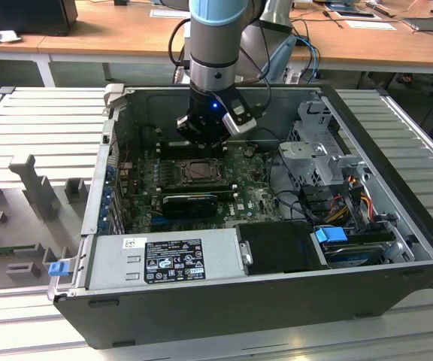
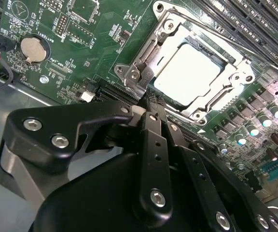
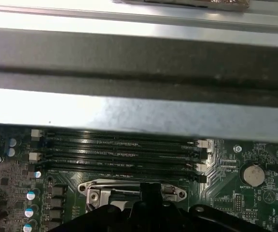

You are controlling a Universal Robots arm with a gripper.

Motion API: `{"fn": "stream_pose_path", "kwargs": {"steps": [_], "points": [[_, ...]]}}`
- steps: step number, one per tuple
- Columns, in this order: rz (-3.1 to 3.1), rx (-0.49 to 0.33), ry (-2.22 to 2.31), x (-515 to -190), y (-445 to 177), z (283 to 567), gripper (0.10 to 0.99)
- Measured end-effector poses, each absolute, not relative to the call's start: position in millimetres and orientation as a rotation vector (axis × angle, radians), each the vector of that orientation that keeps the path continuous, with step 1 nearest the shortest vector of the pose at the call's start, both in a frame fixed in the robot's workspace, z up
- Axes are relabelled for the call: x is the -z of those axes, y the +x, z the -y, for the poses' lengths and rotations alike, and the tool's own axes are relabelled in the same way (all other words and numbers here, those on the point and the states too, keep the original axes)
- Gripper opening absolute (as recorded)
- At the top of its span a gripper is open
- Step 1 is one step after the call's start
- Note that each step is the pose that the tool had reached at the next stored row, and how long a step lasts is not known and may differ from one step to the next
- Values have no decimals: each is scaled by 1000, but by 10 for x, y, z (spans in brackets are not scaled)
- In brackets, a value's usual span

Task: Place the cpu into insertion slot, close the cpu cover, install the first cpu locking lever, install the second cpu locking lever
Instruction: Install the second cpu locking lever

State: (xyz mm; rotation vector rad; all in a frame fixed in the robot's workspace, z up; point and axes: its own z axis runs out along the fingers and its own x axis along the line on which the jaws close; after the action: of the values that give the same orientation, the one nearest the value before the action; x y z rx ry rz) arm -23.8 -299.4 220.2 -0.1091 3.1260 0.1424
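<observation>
The cpu (image 2: 189, 72) lies flat in the insertion slot (image 1: 200, 171) on the green board, its pale metal top showing through the square cut-out. The cpu cover (image 2: 170, 34) lies down over it as a silver frame. My gripper (image 2: 152, 102) is shut, with its black fingers (image 2: 151, 140) pressed together and nothing visibly between them. The tip sits at the socket's metal rim, by one corner of the cover. In the exterior view the gripper (image 1: 204, 139) hangs over the socket's far edge, inside the open computer case. In the first wrist view the gripper (image 3: 151, 189) meets the cover's edge (image 3: 95, 186).
Long black memory slots (image 3: 119, 150) run beside the socket, with the case wall (image 3: 129, 63) close behind them. A coin battery (image 2: 33, 48) sits on the board nearby. A black card (image 1: 190, 201), the power supply (image 1: 164, 259), a drive cage (image 1: 314, 143) and cables (image 1: 352, 203) crowd the case.
</observation>
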Motion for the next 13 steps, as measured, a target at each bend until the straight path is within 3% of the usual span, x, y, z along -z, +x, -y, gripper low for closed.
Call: {"fn": "stream_pose_path", "kwargs": {"steps": [13], "points": [[-3126,-142,-109,-2239,-238,3027,106]]}}
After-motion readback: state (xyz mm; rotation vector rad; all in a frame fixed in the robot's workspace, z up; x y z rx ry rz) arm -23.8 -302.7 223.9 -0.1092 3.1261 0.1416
